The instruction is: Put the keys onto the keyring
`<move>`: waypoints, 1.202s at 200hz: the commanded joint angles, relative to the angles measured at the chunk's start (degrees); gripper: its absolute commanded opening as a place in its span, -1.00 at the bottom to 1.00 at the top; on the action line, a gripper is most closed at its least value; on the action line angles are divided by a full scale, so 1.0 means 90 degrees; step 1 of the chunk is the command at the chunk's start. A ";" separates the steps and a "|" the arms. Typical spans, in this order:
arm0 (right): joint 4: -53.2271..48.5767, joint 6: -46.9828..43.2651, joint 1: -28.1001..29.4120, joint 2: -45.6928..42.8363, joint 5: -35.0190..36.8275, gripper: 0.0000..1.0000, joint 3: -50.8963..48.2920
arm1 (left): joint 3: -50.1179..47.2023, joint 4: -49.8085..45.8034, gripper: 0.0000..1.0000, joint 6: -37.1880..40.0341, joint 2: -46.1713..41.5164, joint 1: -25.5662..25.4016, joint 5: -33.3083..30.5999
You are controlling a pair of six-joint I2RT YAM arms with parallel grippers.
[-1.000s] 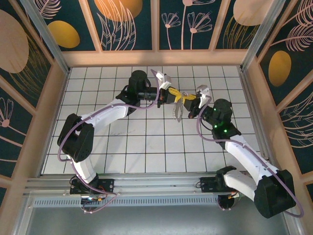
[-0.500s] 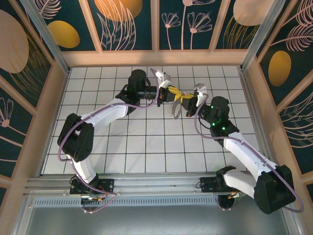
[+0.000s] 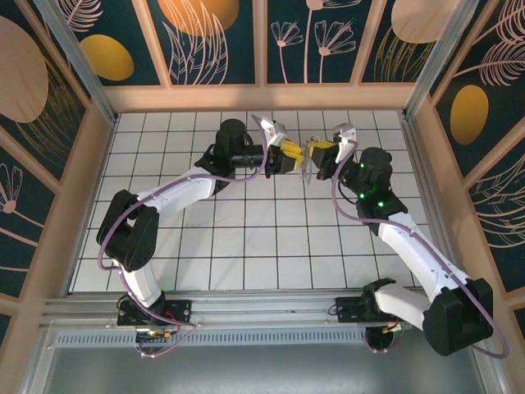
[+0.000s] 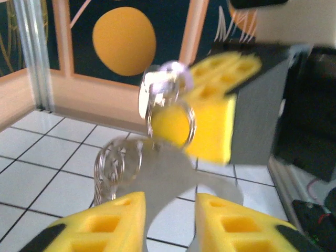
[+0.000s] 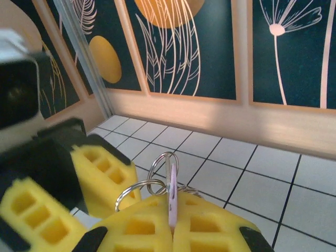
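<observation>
A: Where's the key (image 5: 172, 191)?
B: Raised over the far middle of the table (image 3: 246, 246), pinched edge-on in the right gripper (image 5: 173, 220), jaws pressed on it. The keyring (image 5: 163, 153) loops just beside it. Whether it's threaded, I can't tell.
A: And the left gripper (image 4: 169, 220)?
B: Jaws spread, facing the keyring, gripping nothing I can see.
A: Risk?
B: Thin hold on the key. A nudge could twist it loose and drop everything.
</observation>
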 commanded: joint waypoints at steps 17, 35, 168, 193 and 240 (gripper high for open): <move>-0.0188 0.0107 -0.0103 0.0459 0.0095 -1.00 0.0403 | -0.0452 0.0575 -0.23 -0.0252 -0.0603 0.0290 -0.0726; -0.0207 0.0113 -0.0138 0.0708 0.0056 -1.00 0.0510 | -0.0768 0.0891 -0.18 -0.0451 -0.0813 0.0483 -0.1180; 0.0365 0.0723 0.0465 0.3896 -0.0530 -1.00 0.2422 | -0.1733 0.1657 -0.04 -0.0998 -0.1338 0.1189 -0.3007; 0.0346 0.0734 0.0366 0.4141 -0.0294 -1.00 0.2102 | -0.1640 0.1584 -0.03 -0.1033 -0.1246 0.1188 -0.2940; 0.0166 0.0722 0.0144 0.4117 0.0378 -1.00 0.0942 | -0.1557 0.1662 -0.02 -0.1187 -0.1143 0.1189 -0.2787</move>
